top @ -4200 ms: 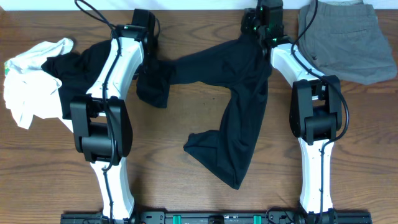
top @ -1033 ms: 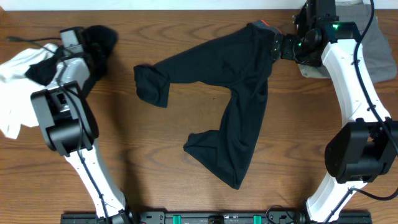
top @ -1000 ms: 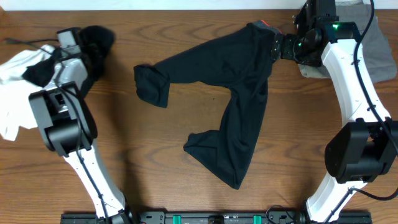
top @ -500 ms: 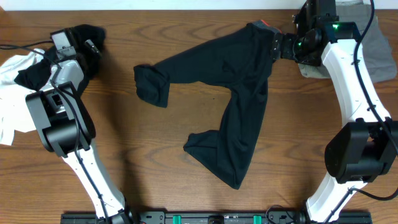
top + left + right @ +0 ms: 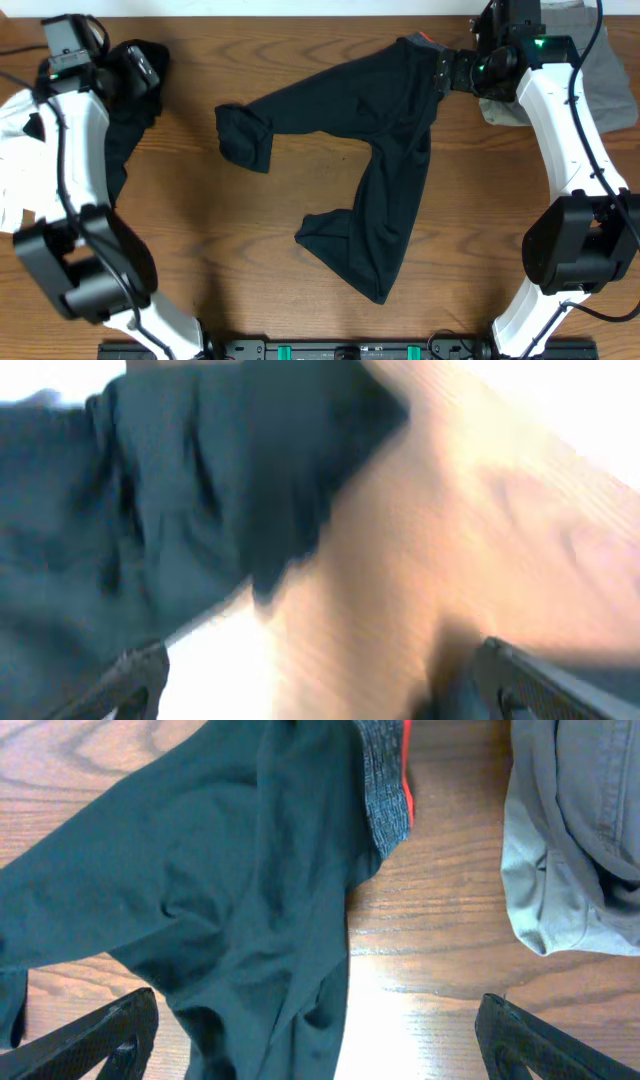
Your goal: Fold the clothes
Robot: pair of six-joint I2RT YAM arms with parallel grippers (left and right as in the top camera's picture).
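Right pincer (image 5: pixel 318 1035) wide, holding nothing, at 1 o'clock by the waistband (image 5: pixel 386 790) of the trousers (image 5: pixel 370 150), which sprawl mid-table. Left pincer (image 5: pixel 320 682) I read as wide too, empty, at 10 o'clock beside the black garment (image 5: pixel 136 96).

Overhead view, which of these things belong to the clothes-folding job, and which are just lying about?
Part of the job:
- black trousers with the grey-and-red waistband
- plain black garment, far left
- white garment, left edge
- grey-khaki shorts, top right corner

Just lying about:
- nothing
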